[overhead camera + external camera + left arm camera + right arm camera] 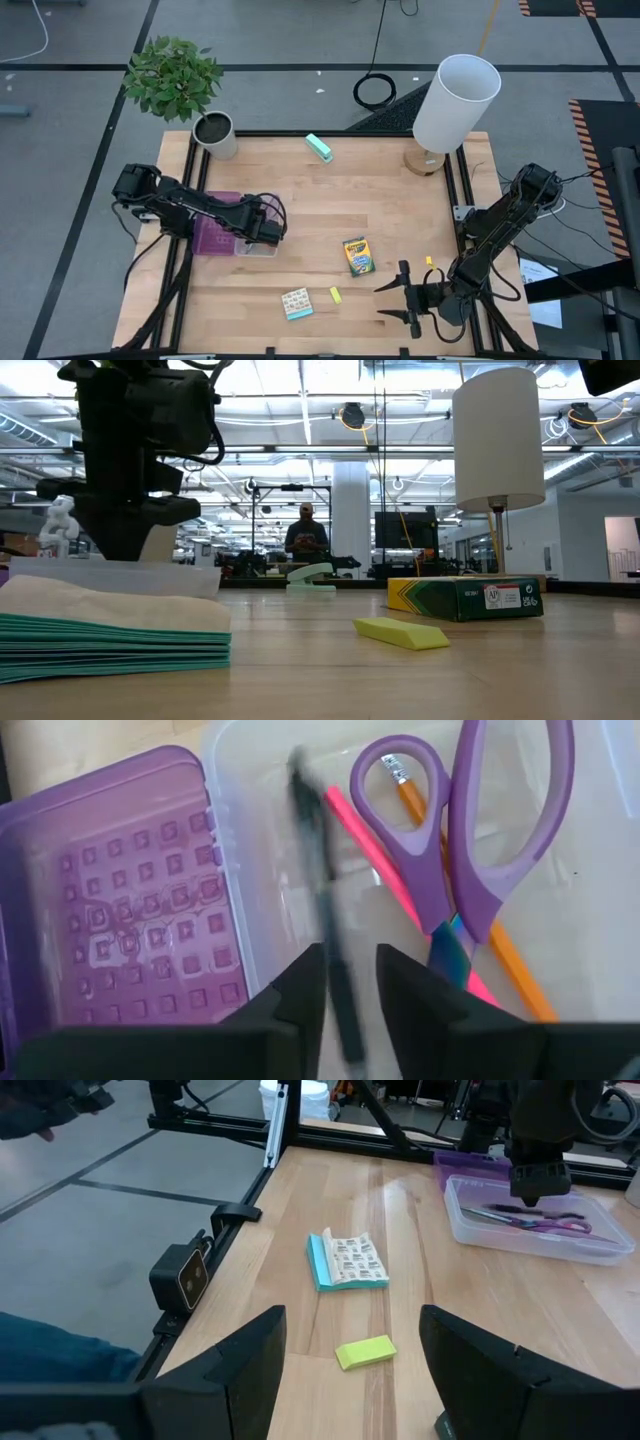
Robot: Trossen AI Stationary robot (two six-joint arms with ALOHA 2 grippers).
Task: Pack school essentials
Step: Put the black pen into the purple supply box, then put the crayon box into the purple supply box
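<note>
A purple-and-clear flat case [225, 236] lies open at the table's left. Its clear tray [260, 840] holds purple-handled scissors [450, 850], a pink pencil [385, 870], an orange pencil [505, 945] and a blurred black pen [325, 890]. My left gripper [350, 982] hangs over the tray, pointing down, its fingers narrowly apart on either side of the pen. My right gripper [400, 300] stands open near the front edge, holding nothing. The crayon box [359, 256], a yellow piece [365, 1352], the patterned pad [347, 1260] and a tiny yellow piece [429, 261] lie flat on the table. My left gripper has the black pen's lower part [340, 1005] between its fingers, which come from above. A strip of tray shows between the pen and one finger. I cannot tell whether the other finger touches the pen.
A teal stapler [319, 147] lies at the far middle. A white lamp [455, 105] stands at the far right and a potted plant [213, 133] at the far left. Bare wood lies between the case and the crayon box. A person [305, 535] stands in the room beyond.
</note>
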